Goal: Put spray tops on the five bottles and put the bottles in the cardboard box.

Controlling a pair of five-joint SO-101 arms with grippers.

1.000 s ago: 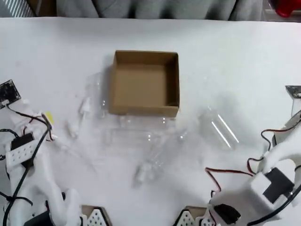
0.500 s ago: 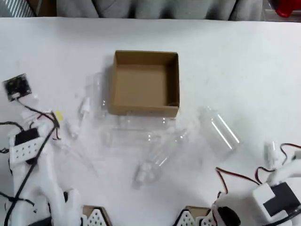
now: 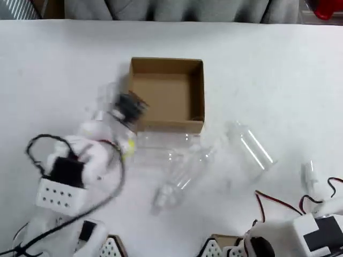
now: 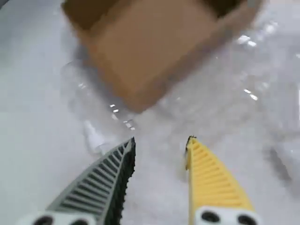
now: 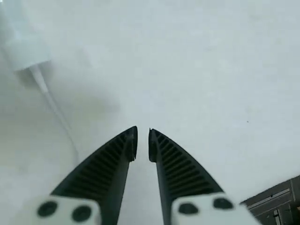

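While the cardboard box (image 3: 202,91) is sitting empty near the middle of the table (image 3: 268,64), just one bottle appears to be wearing a spray top so far, so the job is, by my reading, only getting started. Clear bottles are lying loose in front of the box: one (image 3: 251,145) off to its front right, another (image 3: 182,176) slanting nearer the table's front edge, and more crowding against the front wall.

The left gripper (image 4: 159,143) is hanging over the table just short of the box's near corner, fingers spread wide and gripping nothing. Something clear (image 4: 117,115) is glinting just ahead of the tips, though whether it is a bottle or a top is too blurred to tell.

The right gripper (image 5: 142,133) is hovering low over bare table with its fingers nearly pressed together and nothing between them. A spray top (image 5: 21,49) with its thin dip tube is lying near it.

The step in hand looks like a pick. Next, the left arm is probably needing to drop its spread fingers around that clear piece and squeeze gently, since slick plastic slips. The right would have to part its fingers before taking the top.
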